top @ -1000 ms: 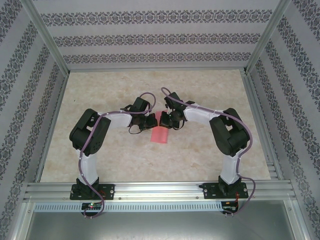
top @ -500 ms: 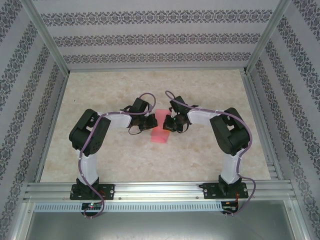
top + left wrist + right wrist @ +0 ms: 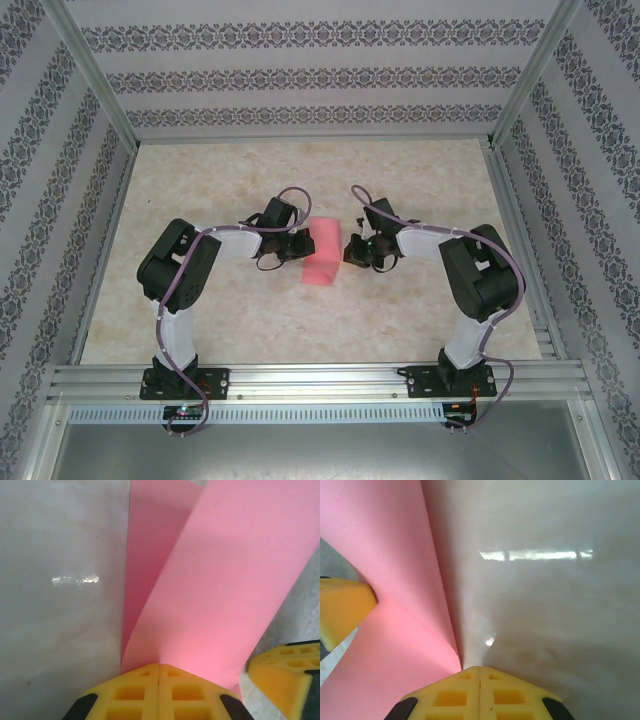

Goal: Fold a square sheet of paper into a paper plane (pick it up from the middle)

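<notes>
Right arm has swung out to the right since a second ago. The right fingers [image 3: 354, 250] are now at the right edge of the thin pink-red square sheet of paper [image 3: 322, 258] instead of on top of it, so way more pink shows. The left arm barely budged.

From the top camera, both arms are bent with elbows bowed out wide and forearms angling in toward the middle of the beige marbled counter [image 3: 220, 310], with purple cables looping along them. The left fingers [image 3: 301, 243] are at the paper's left edge. The sheet sits mid-counter between the two sets of fingers and doesn't look fully flat.

In the left wrist view, the yellow waffle-patterned left fingers [image 3: 145, 682] are pressed tight together with a seam down the middle. The paper [image 3: 225, 595] comes straight out of their tips. One big flap rises toward the camera on the right and a darker strip lies down on the counter [image 3: 60, 605] on the left. It looks like they're pinching that raised flap. A blurry yellow pad of the right fingers [image 3: 282, 672] pokes in at the lower right.

In the right wrist view, the right fingers [image 3: 492, 685] are closed against each other too. The paper [image 3: 380, 545] fills the left side and its edge runs down to just left of the tips. I can't tell if any paper is actually caught between them. A yellow pad of the left fingers [image 3: 342, 610] sits against the pink at the left edge, and the glossy counter [image 3: 560, 605] takes up the right.
</notes>
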